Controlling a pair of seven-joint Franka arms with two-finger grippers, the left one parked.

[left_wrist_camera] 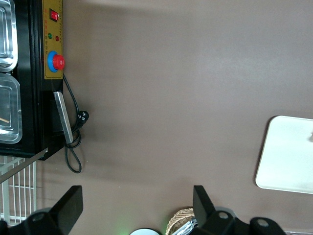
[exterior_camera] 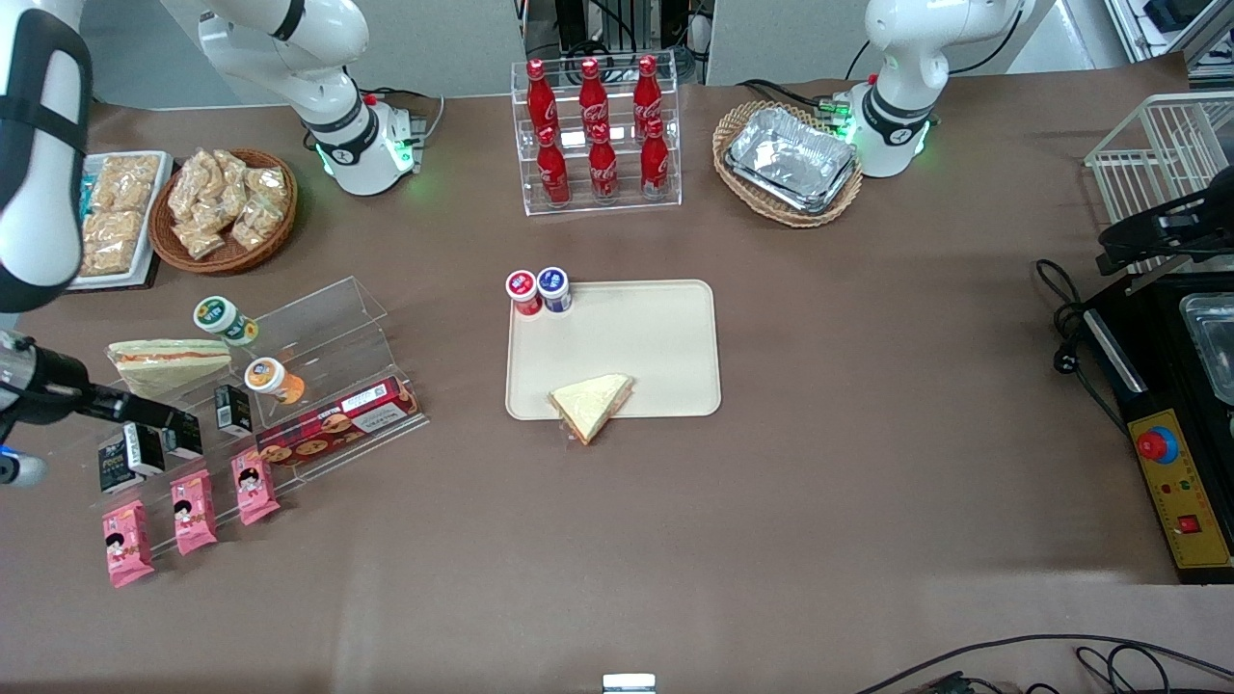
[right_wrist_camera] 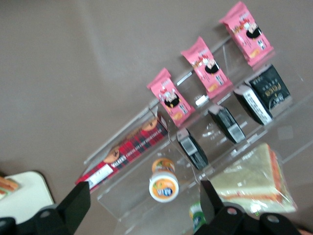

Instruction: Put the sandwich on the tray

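The sandwich (exterior_camera: 590, 403) lies flat on the tray (exterior_camera: 656, 337), at the tray's edge nearest the front camera, with its point poking out over the rim onto the brown surface (exterior_camera: 771, 540). Two small capped jars, one red (exterior_camera: 523, 289) and one blue (exterior_camera: 553, 285), stand touching each other at the tray's corner farthest from the camera, on the working arm's side.

The gripper (right_wrist_camera: 142, 203) is well away from all this, up above the clear display rack (exterior_camera: 318, 386) toward the working arm's end of the surface. Its fingers (right_wrist_camera: 78, 200) are spread wide and hold nothing. Right under it on the rack I can see a thicker wrapped sandwich (right_wrist_camera: 257, 178), an orange-lidded cup (right_wrist_camera: 164, 186) standing upright, a red plaid biscuit box (right_wrist_camera: 127, 152), small black cartons (right_wrist_camera: 264, 93) and three pink snack packs (right_wrist_camera: 168, 95).

The tray is far from the gripper, toward the middle of the surface. Farther from the camera stand a rack of red cola bottles (exterior_camera: 598, 135), a basket of foil trays (exterior_camera: 791, 159) and a basket of snack bags (exterior_camera: 227, 207).
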